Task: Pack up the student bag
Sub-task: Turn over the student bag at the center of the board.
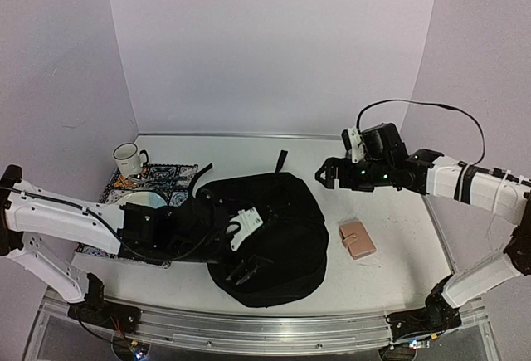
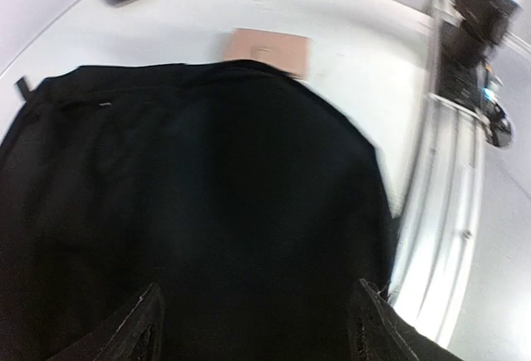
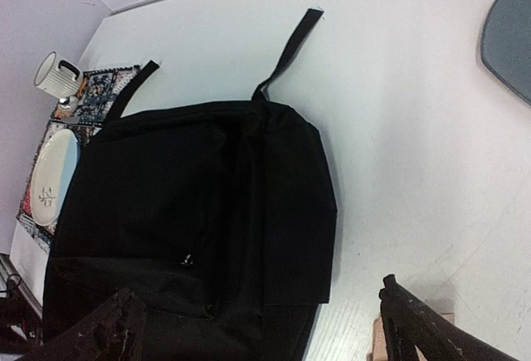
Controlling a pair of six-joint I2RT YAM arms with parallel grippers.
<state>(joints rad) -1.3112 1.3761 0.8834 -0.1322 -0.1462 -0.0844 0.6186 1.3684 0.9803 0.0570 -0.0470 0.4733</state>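
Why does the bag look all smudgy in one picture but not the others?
Left wrist view: blurred, so the black backpack is a featureless dark mass and the tan wallet behind it has soft edges. Right wrist view: sharper, zipper pull visible, but the far edge of the table curves from lens distortion. Top view: crisp and evenly lit.

- Nothing readable is turning up in any view.
- The plate is showing a few dark squiggles, but they're coming through too small to read.
- The mug isn't giving up any lettering either.
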